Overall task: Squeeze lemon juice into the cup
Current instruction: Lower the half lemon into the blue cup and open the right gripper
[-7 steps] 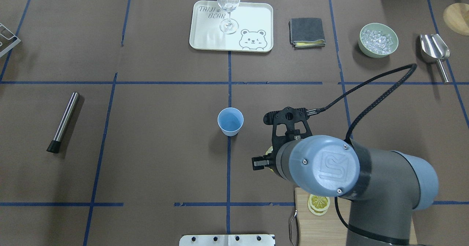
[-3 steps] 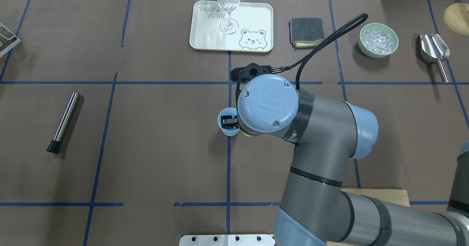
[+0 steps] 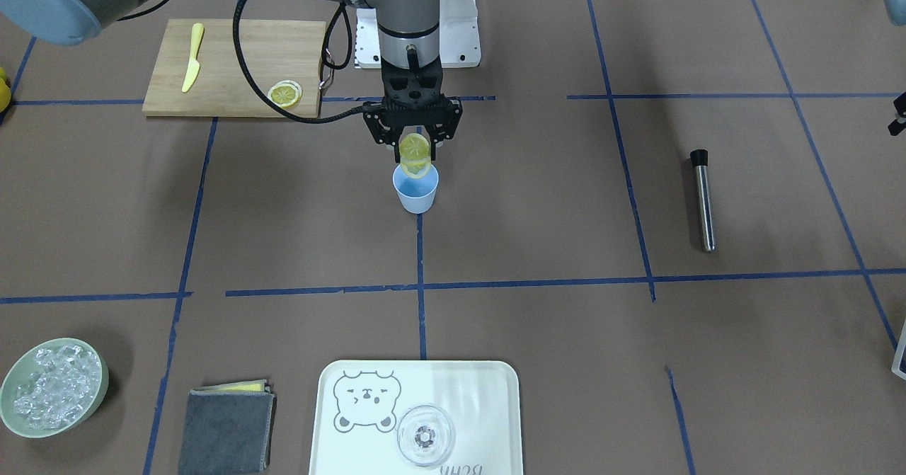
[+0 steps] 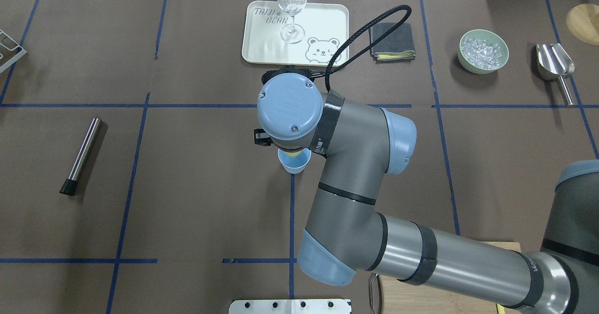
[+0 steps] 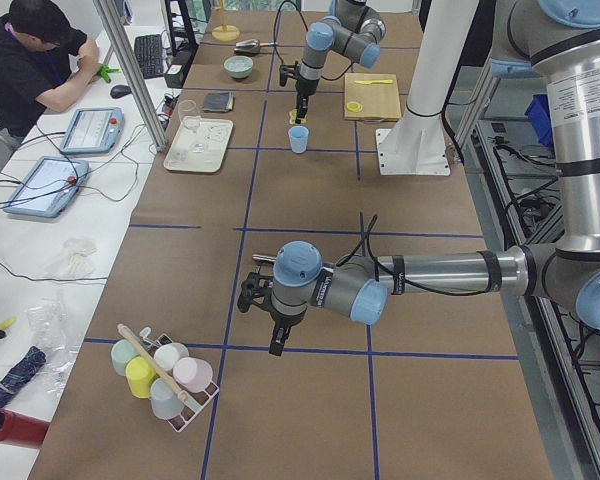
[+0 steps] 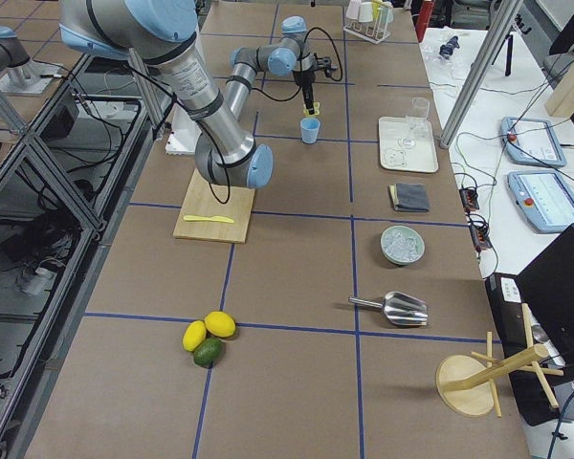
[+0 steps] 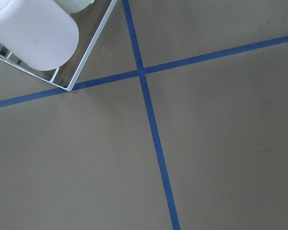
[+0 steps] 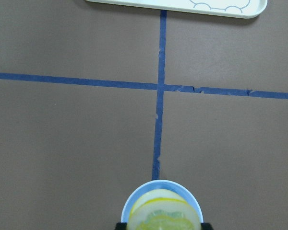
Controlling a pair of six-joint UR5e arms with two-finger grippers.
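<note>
My right gripper point(image 3: 415, 151) is shut on a lemon slice point(image 3: 415, 155) and holds it upright, just over the mouth of the light-blue cup point(image 3: 416, 193). In the right wrist view the slice point(image 8: 164, 215) sits in front of the cup's rim point(image 8: 161, 184). From overhead the wrist hides only the far part of the cup point(image 4: 295, 164). A second lemon slice point(image 3: 284, 94) lies on the wooden cutting board point(image 3: 233, 57). My left gripper point(image 5: 276, 347) hangs low over the table far off to the left; I cannot tell whether it is open or shut.
A yellow plastic knife point(image 3: 192, 66) lies on the board. A tray point(image 3: 488, 418) with a clear glass point(image 3: 424, 436), a grey cloth point(image 3: 225, 429), an ice bowl point(image 3: 49, 386) and a steel muddler point(image 3: 702, 199) surround the middle. A cup rack point(image 5: 160, 375) stands near the left gripper.
My right arm has swung from near the cutting board toward the far middle, carrying the lemon slice to a spot directly over the cup. The cup has not moved.
</note>
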